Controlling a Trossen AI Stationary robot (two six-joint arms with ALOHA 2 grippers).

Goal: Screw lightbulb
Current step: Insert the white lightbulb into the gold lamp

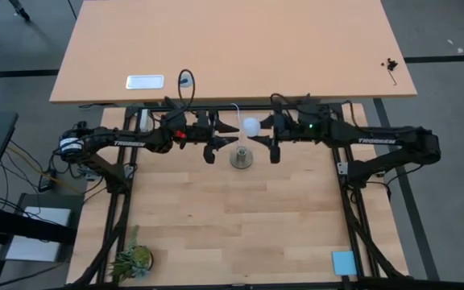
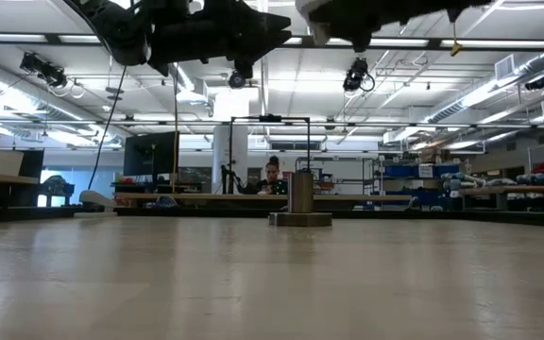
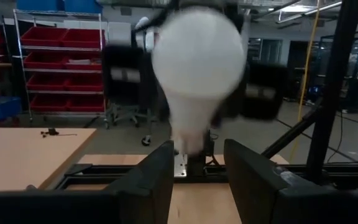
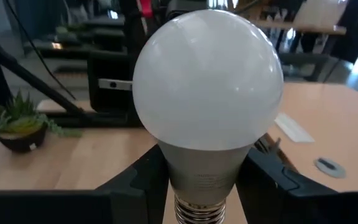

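wooden counter [image 1: 240, 217] under two arms lettered "trossen"
right tool [image 1: 263, 138] pinches the white pear-shaped lightbulb [image 1: 251, 126] by its grey neck above the socket [image 1: 242, 157]; left tool [image 1: 218, 139] spread, just beside it.

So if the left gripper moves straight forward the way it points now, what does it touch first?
Most likely the lightbulb, held by the right gripper directly ahead. The left gripper is open and faces it, though the gap between them is hard to judge.
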